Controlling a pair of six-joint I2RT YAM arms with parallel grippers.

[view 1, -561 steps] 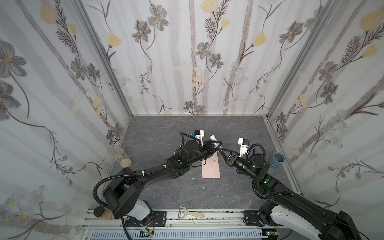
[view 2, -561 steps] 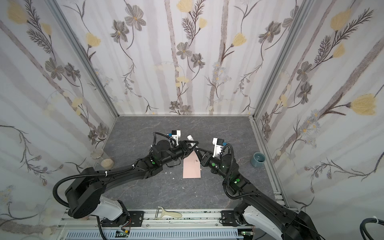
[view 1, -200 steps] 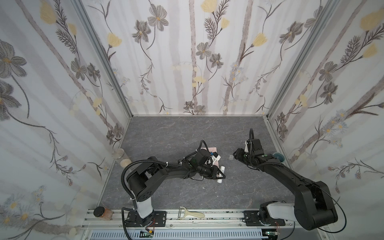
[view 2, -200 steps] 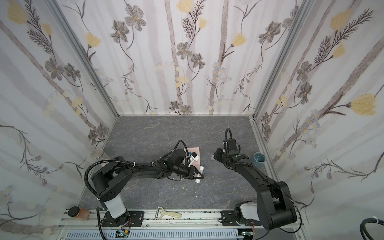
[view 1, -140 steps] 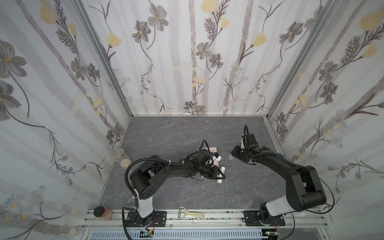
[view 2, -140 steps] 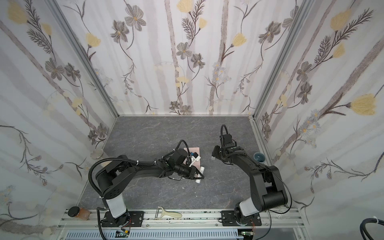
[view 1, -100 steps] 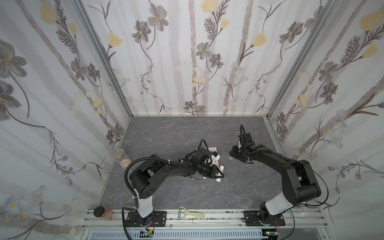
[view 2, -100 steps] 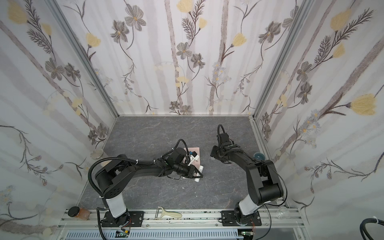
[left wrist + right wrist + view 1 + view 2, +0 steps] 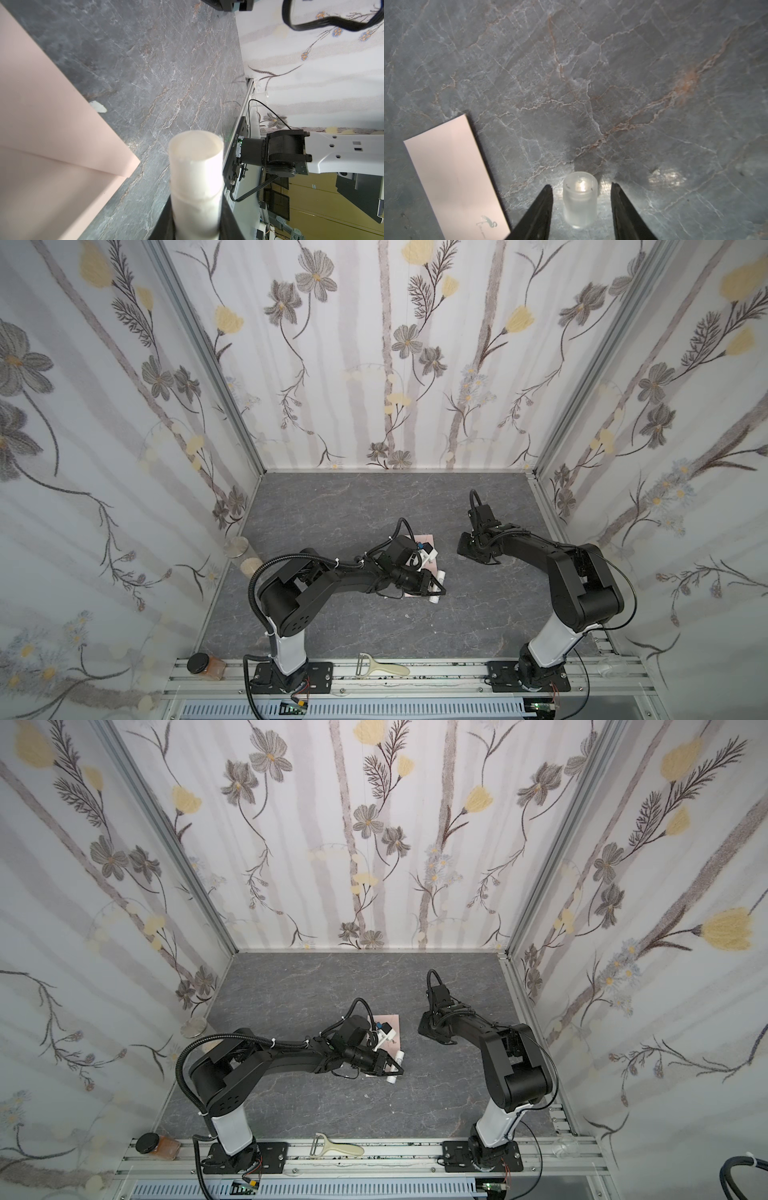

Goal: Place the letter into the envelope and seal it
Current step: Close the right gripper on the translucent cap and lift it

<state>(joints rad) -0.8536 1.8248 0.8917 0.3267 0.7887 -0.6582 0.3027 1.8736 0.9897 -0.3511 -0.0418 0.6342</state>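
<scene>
My top views look steeply down from the front, far off, sharing the whole table [image 9: 332,497]. Both wrist cams sit close, each catching the envelope [image 9: 41,124].

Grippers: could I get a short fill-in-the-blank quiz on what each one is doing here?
1. The left gripper is shut on an uncapped ____.
2. The right gripper, open, straddles a translucent ____ standing on the table.
3. The envelope lying flat is ____ in colour.
Missing: glue stick; cap; pink.
</scene>
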